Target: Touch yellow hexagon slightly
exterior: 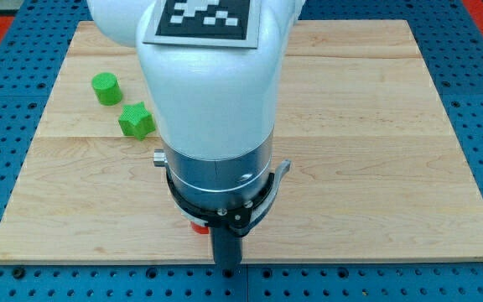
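The arm's white body and dark collar (218, 180) fill the middle of the view and hide the yellow hexagon, the red star and the yellow heart. Only a sliver of the red cylinder (197, 225) shows under the collar. My tip (227, 270) is at the view's bottom, at the board's front edge, just right of and below that red sliver. Whether it touches any block cannot be told.
A green cylinder (104, 88) and a green star (136, 120) sit at the view's upper left on the wooden board (376, 168). The two blue blocks at the top are hidden behind the arm. A blue perforated table surrounds the board.
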Robot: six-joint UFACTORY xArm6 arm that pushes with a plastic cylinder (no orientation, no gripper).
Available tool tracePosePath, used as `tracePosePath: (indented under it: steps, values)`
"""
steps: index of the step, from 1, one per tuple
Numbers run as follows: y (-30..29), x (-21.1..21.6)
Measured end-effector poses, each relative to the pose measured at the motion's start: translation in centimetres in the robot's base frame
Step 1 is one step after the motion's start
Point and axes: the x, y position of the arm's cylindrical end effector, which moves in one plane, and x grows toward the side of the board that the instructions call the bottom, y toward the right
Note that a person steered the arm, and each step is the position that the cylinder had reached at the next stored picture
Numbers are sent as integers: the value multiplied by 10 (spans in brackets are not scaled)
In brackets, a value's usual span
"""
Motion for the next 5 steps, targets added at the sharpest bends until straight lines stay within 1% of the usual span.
tracePosePath:
  steps: [2, 3, 4, 5]
  values:
    - [-1, 0]
    - [11, 1]
    - [34, -9]
    - [61, -47]
